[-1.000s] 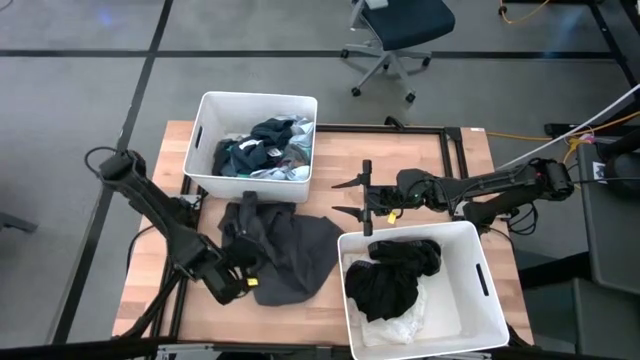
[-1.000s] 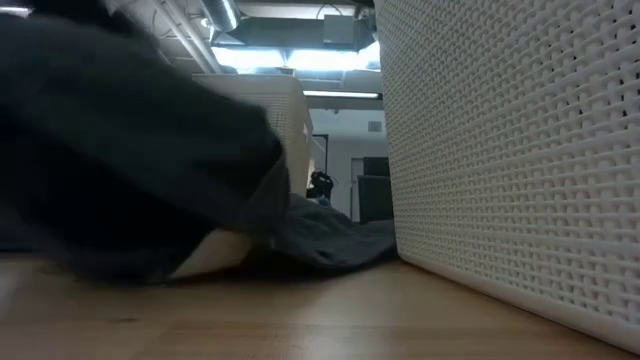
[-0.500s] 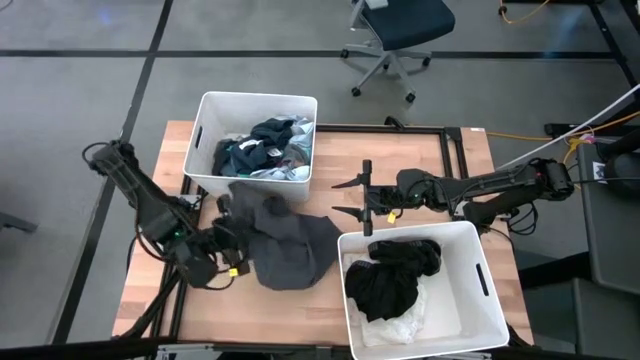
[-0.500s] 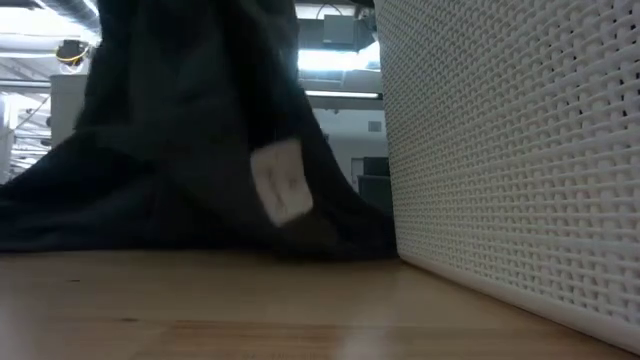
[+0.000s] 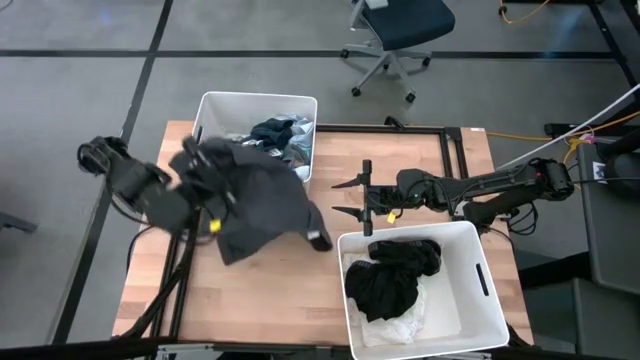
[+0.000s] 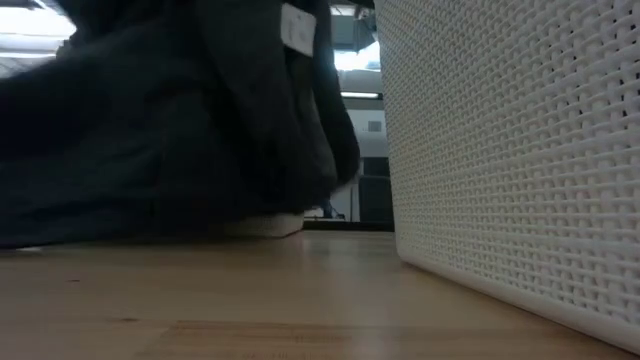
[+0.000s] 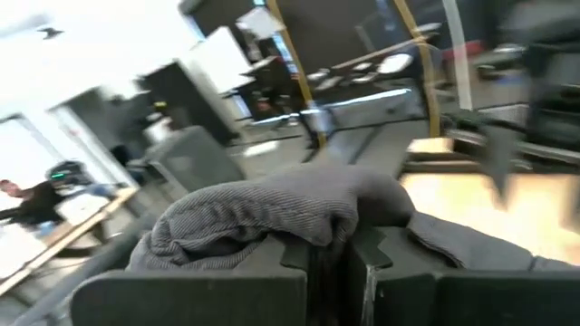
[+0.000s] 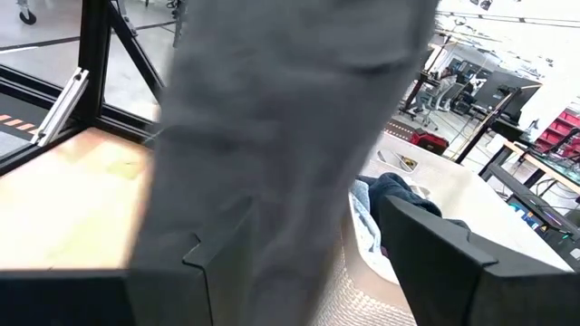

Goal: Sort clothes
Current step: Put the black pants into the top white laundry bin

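A dark grey garment (image 5: 262, 200) hangs from my left gripper (image 5: 205, 203) over the table's left half, just in front of the far white bin (image 5: 207, 105), which holds teal, pale and dark clothes (image 5: 270, 135). The garment fills the left of the low view (image 6: 150, 130). My right gripper (image 5: 346, 198) is open and empty at mid-table, beside the near white bin (image 5: 480, 270), which holds a black garment (image 5: 392, 278) on something white. My left gripper is shut on a bunched fold of the dark grey garment (image 7: 272, 210), pinched between its two fingers (image 7: 299, 272). The fold holds several layers and bulges out past the fingertips. The rest hangs slack below and toward the table's right; I cannot tell whether its lower end (image 5: 318, 240) touches the table.
A black metal frame (image 5: 440, 130) runs along the table's far right part. Bare wood (image 5: 280, 310) shows at the near edge, left of the near bin. The near bin's woven wall (image 6: 500, 150) fills the right of the low view. An office chair (image 5: 395, 30) stands beyond the table.
My left gripper, shut on the dark grey garment, has gone up and toward the table's far and left edges. The garment, which lay spread on the table before, has been drawn up into a hanging bunch in front of the far bin.
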`<action>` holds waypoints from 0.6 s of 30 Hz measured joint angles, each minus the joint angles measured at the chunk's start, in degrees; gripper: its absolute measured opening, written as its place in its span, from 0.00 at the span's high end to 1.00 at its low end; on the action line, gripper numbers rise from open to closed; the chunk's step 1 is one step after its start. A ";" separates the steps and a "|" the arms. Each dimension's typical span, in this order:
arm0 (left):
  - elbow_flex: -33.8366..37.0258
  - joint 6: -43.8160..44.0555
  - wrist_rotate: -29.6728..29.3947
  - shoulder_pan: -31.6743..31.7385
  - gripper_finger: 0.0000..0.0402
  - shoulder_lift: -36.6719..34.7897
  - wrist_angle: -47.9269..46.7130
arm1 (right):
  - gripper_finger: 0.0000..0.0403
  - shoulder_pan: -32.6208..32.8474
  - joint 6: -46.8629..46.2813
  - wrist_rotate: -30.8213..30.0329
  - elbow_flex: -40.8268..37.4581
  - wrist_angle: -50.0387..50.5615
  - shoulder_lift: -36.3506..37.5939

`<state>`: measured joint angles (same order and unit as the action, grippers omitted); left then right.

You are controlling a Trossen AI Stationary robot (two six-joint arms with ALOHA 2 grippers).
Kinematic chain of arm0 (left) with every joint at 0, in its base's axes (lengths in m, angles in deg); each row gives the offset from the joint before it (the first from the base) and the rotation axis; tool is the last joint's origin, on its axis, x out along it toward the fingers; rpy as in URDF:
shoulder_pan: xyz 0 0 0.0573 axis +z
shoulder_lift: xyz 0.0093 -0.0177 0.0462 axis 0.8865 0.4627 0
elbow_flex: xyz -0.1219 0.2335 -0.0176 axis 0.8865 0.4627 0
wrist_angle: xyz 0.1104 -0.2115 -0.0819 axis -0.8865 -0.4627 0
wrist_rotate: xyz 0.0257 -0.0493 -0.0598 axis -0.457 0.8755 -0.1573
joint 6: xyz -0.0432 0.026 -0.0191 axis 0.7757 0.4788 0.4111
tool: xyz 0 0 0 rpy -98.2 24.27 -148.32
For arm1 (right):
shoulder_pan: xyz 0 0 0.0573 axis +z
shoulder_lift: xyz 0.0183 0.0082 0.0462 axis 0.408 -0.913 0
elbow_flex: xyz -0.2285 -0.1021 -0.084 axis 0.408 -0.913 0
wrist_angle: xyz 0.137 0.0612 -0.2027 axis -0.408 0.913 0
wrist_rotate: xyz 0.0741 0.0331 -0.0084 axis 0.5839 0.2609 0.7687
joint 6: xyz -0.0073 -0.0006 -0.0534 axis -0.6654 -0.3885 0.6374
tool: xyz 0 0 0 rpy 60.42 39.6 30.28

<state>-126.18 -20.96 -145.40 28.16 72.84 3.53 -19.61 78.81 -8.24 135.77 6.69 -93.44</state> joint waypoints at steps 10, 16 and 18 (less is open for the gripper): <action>-5.72 -34.51 -0.91 8.52 0.98 -3.68 29.39 | 0.42 0.00 0.00 0.00 0.00 0.00 0.00; -6.38 -56.04 7.41 12.03 0.97 -3.90 56.59 | 0.42 0.00 0.00 0.00 0.00 0.00 0.00; -6.38 -62.77 11.15 13.02 0.96 -3.90 63.21 | 0.42 0.00 0.00 0.00 0.00 -0.02 0.00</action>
<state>-132.55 -83.73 -134.25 41.18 68.93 66.74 -19.61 78.81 -8.24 135.77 6.67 -93.44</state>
